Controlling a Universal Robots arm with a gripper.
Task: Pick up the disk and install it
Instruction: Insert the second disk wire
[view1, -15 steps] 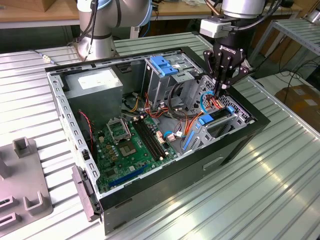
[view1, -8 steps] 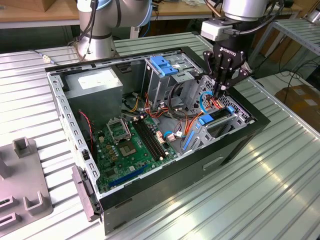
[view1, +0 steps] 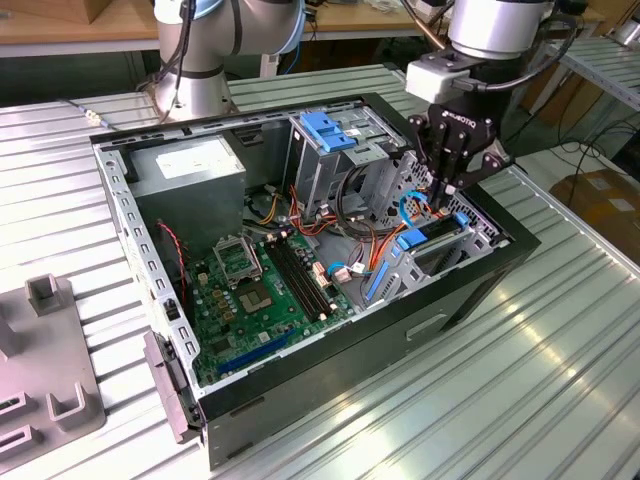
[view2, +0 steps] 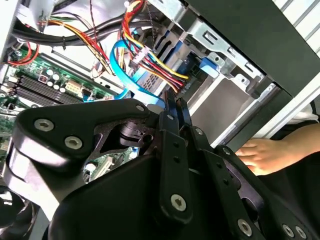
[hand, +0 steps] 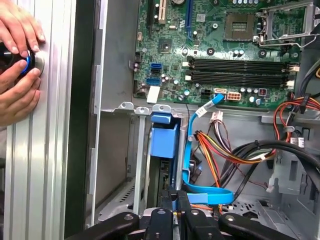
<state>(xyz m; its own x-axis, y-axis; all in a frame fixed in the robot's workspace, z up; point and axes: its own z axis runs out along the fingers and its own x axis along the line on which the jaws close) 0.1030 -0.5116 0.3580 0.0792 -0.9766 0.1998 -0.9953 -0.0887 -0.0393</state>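
1. In the exterior view the arm comes down from the upper right of the frame, wrist vertical, and the gripper (view1: 447, 190) points straight down into the open computer case (view1: 520, 240) at its right end.
2. The jaws are closed, their two thin black fingers (view2: 172, 107) pressed side by side in the second wrist view, with nothing visible between them.
3. The disk (hand: 164, 142) sits edge-up in the lower drive bay near the case's side wall, directly under the jaws; in the first wrist view its blue rail lies at lower centre, just above the fingertips.
4. Whether the jaws touch the disk cannot be told; the gripper body hides the contact point.
5. The disk's metal face is mostly hidden by the bay walls and a blue flat cable (hand: 207, 195).
6. A person's hands (hand: 17, 60) rest on the ribbed surface (hand: 45, 170) at the upper left of the first wrist view, around a round button.
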